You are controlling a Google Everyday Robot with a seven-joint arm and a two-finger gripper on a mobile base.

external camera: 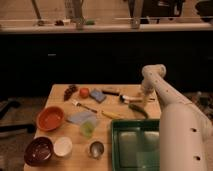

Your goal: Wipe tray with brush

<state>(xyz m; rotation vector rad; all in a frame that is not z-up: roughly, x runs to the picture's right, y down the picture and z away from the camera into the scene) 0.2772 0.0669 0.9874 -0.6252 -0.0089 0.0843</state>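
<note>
The green tray (114,146) sits at the lower right of the wooden table (59,96), partly hidden behind the white arm. Above it lie a green pepper (138,110) and the brush (127,98). The gripper (145,96) hangs over the brush's handle, jaws apart, holding nothing. An orange bowl (50,118) sits at left.
</note>
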